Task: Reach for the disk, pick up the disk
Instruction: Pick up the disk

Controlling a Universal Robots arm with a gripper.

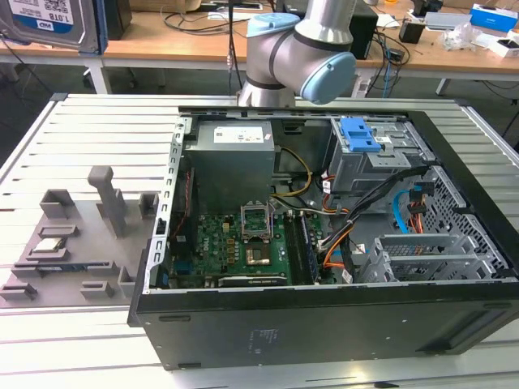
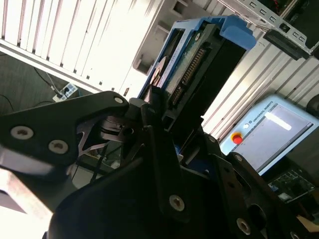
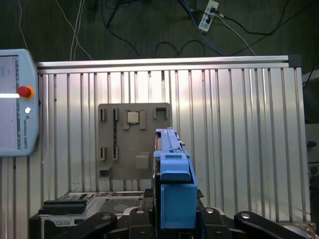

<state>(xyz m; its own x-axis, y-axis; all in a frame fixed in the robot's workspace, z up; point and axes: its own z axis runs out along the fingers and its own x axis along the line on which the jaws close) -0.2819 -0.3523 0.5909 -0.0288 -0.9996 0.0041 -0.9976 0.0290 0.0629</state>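
your gripper [image 2: 167,107] is clamped on the disk [image 2: 199,59], held edge-on high over the slatted table [image 3: 239,124] (a long drop). if the fingers bear only on the blue bracket [image 3: 174,194], it could slip out.

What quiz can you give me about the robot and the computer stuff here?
1. True or false: the gripper is shut on the disk.
2. The disk's bracket is: A red, B blue, C green?
3. Fill in: in the first wrist view, the small silver chip lies on the grey ___.
Key: 1 true; 2 B; 3 fixture tray.
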